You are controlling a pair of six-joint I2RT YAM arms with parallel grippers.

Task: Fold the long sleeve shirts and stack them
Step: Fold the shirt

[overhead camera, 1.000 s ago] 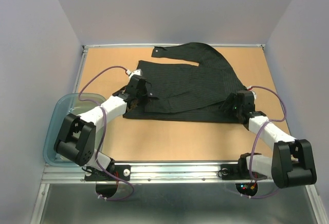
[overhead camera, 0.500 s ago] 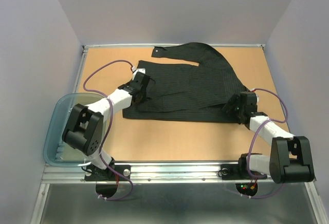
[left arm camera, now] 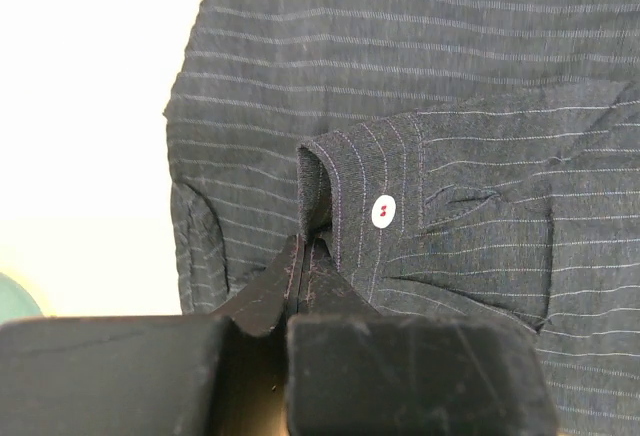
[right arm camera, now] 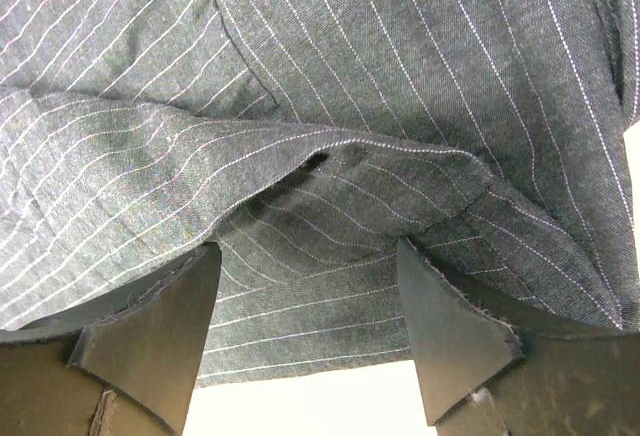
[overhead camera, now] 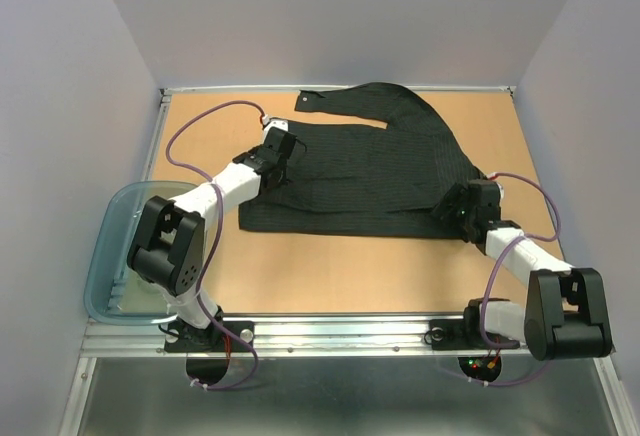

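One black pinstriped shirt, lying on the table, long axis running left to right, one sleeve trailing toward the far edge. I am pinching a fold of it beside a white button in the left gripper, jaws pressed together on the cloth at the shirt's left end, that arm reaching well forward. The right gripper is sitting spread astride a raised hem fold at the near right corner, arm lying low. Each arm is working its own end.
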